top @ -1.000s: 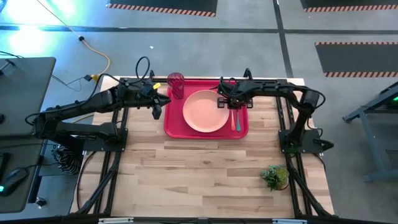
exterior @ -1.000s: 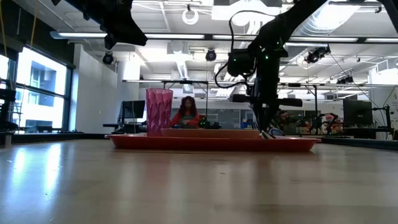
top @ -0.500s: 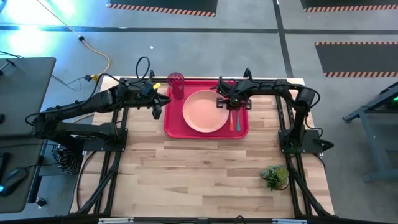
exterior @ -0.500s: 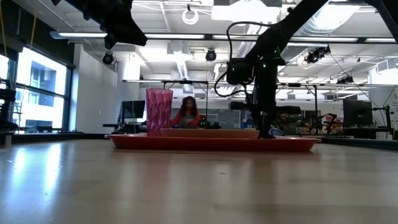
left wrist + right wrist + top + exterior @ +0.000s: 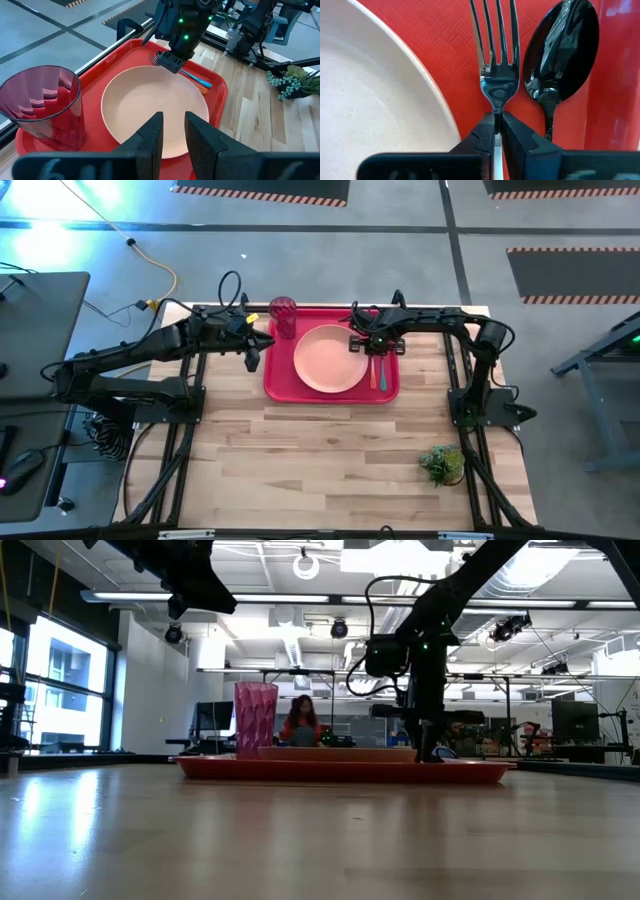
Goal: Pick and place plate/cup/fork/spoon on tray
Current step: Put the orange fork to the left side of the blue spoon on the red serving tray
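Our right claw (image 5: 497, 131) pinches the fork (image 5: 495, 65) by its neck, low on the tray (image 5: 280, 385) at the plate's (image 5: 330, 358) three o'clock, beside the spoon (image 5: 560, 55). We should let go gently and lift straight up. Our left claw (image 5: 172, 132) waits, nearly closed. The wooden bench (image 5: 330, 465) holds a small plant (image 5: 441, 464). Far off, a person (image 5: 301, 720) sits.
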